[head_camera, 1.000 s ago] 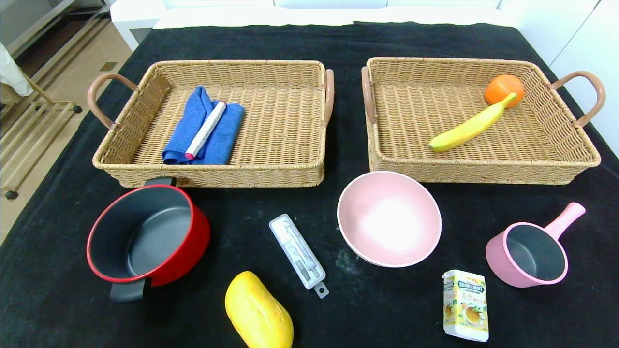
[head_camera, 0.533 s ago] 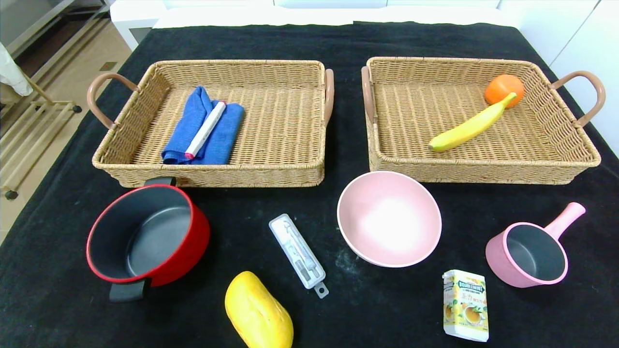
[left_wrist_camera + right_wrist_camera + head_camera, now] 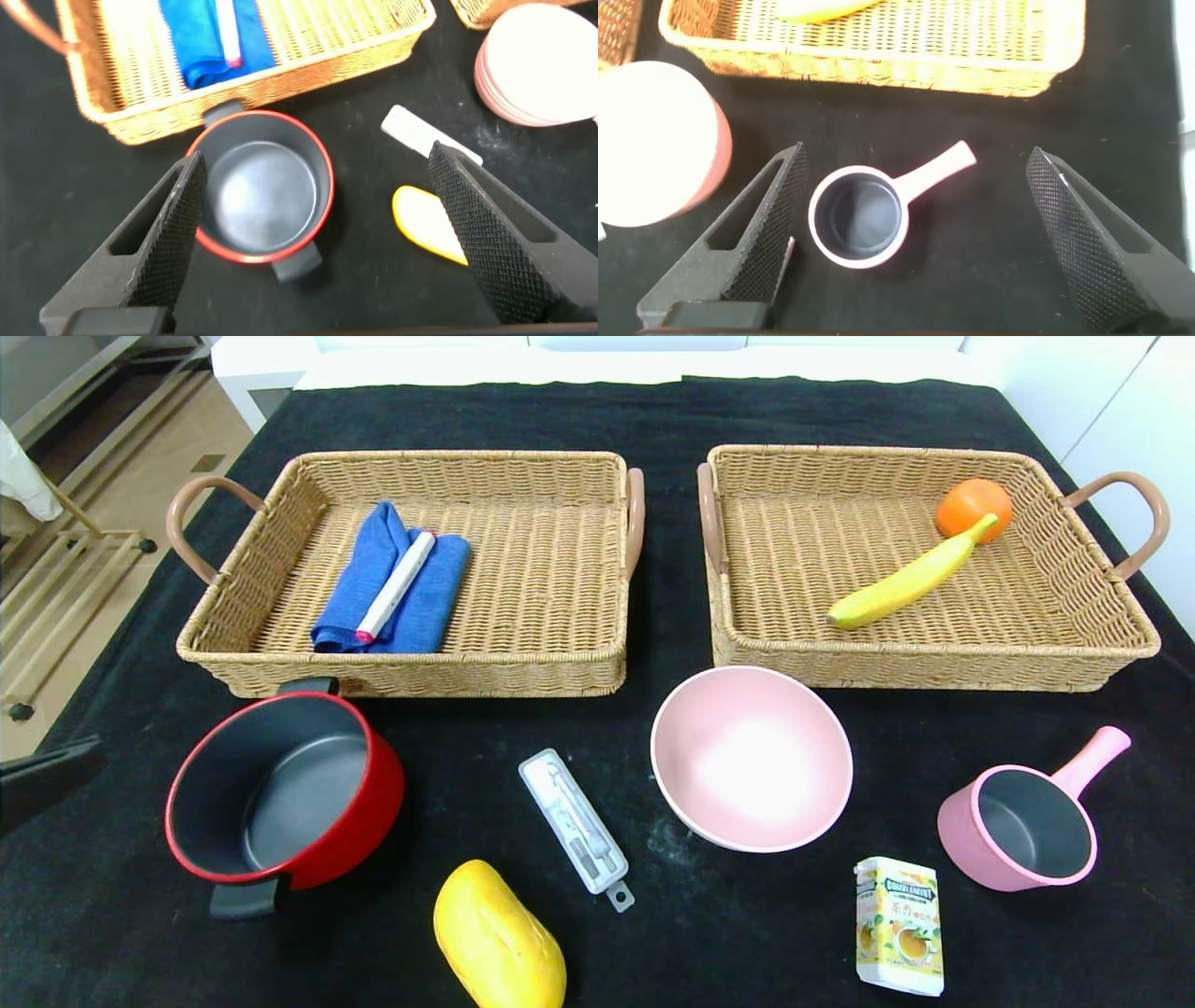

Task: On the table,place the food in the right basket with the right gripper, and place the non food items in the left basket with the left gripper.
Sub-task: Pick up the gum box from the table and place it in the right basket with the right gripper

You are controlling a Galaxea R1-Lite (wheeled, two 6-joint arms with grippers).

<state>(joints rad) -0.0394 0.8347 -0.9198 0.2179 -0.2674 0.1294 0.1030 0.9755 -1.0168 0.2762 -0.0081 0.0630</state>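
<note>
Two grippers stand with fingers spread wide and nothing between them. The left gripper (image 3: pixel 318 233) hangs above the red pot (image 3: pixel 259 198), which sits close beside its left finger in the left wrist view; in the head view only a dark tip shows at the far left edge, mid-height. The right gripper (image 3: pixel 915 233) hangs above the pink saucepan (image 3: pixel 864 213), though that is not food, so this arm should probably wait or shift toward the drink carton (image 3: pixel 898 925) at the lower right of the head view.

The step in hand looks like the left arm's pick of the pot (image 3: pixel 285 791), at the lower left of the head view, its far handle just against the front wall of the left basket (image 3: pixel 411 674). A good grasp would likely pinch the rim wall, one finger inside and one outside, away from the black handles. Lift it clear of the wicker wall before moving, and set it down on bare weave beside the blue cloth (image 3: pixel 392 579) and the white pen (image 3: pixel 397 586).

The mango (image 3: pixel 498 938), white case (image 3: pixel 577 823) and pink bowl (image 3: pixel 752 758) remain on the table (image 3: pixel 653 411); the banana (image 3: pixel 906 576) and orange (image 3: pixel 973 509) lie in the right basket (image 3: pixel 934 667).
</note>
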